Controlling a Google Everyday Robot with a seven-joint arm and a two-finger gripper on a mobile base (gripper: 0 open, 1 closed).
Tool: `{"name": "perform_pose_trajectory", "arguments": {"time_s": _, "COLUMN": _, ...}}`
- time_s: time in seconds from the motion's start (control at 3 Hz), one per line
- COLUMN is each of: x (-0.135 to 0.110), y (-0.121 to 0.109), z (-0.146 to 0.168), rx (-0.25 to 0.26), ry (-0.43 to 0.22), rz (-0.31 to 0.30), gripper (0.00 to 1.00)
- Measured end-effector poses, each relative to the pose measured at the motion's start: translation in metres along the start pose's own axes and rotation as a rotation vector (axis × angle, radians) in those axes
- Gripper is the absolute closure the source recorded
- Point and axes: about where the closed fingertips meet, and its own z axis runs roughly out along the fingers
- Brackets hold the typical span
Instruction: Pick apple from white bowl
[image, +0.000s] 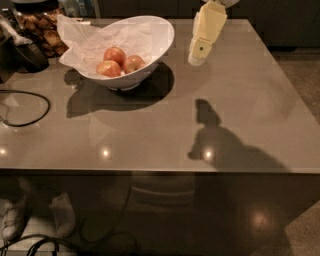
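Observation:
The white bowl (159, 35) stands at the back left of the grey table, lined with crumpled white paper. Three apples lie in it. The dull brownish-red apple (133, 63) is the right one, next to a brighter red apple (114, 54) and an orange-yellow apple (108, 68). My cream-coloured gripper (197, 59) hangs above the table just right of the bowl's rim, pointing down and apart from the bowl. It holds nothing that I can see.
A black cable (30, 117) loops at the table's left edge. A dark object (27, 56) and a pile of brown items (46, 32) lie at the back left. The gripper's shadow (207, 117) falls mid-table. White shoes (15, 220) stand on the floor below the front edge.

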Motion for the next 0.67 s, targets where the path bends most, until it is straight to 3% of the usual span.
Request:
{"name": "perform_pose_trajectory", "arguments": {"time_s": 0.33, "x": -0.012, "y": -0.007, "z": 0.007, "rx": 0.006, "ry": -0.034, "rz": -0.026, "gripper": 0.00}}
{"name": "perform_pose_trajectory", "arguments": {"time_s": 0.67, "x": -0.044, "y": -0.021, "z": 0.022, "rx": -0.015, "ry": -0.080, "rz": -0.090, "gripper": 0.00}}
